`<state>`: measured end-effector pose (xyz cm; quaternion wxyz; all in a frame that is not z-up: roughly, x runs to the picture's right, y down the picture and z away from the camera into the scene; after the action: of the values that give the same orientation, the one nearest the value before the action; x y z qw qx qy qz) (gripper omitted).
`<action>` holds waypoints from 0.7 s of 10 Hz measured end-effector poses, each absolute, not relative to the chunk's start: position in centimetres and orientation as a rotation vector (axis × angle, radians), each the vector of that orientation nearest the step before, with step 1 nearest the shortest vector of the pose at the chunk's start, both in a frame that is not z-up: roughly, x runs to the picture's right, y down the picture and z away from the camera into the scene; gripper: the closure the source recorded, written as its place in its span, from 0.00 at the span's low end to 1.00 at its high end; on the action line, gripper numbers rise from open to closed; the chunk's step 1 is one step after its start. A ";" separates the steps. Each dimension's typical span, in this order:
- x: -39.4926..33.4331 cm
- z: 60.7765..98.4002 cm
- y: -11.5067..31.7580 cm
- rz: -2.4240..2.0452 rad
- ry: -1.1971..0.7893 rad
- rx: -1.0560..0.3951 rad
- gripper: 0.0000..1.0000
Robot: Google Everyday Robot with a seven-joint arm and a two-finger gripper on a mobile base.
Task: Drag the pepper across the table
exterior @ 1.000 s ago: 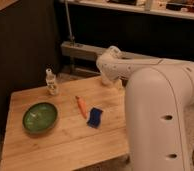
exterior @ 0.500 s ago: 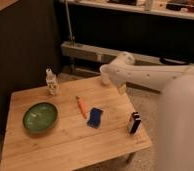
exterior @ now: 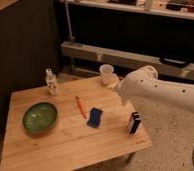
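Pincer (exterior: 122, 96) at white arm's tip, above far right part of surface (exterior: 65, 147).
Cup (exterior: 106, 74) just behind pincer, slightly camera-left: close obstacle.
Dark box (exterior: 134, 122) upright on camera side of pincer, near surface's right edge.
Block (exterior: 94, 117) camera-left and nearer camera; pepper (exterior: 81, 106) just beyond it, narrow gap between.
Bare wood from pincer straight camera-left to pepper.
Bowl (exterior: 40, 117) and bottle (exterior: 51, 82) well apart, far camera-left.
Front strip of surface bare.
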<state>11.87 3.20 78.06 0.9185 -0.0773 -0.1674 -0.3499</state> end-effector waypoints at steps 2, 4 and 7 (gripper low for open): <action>11.5 78.1 2.9 -0.732 -0.352 -0.157 0.23; 9.7 77.3 1.8 -0.808 -0.409 -0.113 0.23; 3.8 74.5 -0.3 -1.022 -0.519 -0.026 0.23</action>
<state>3.81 -0.34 74.51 0.8401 -0.0123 -0.2454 -0.4835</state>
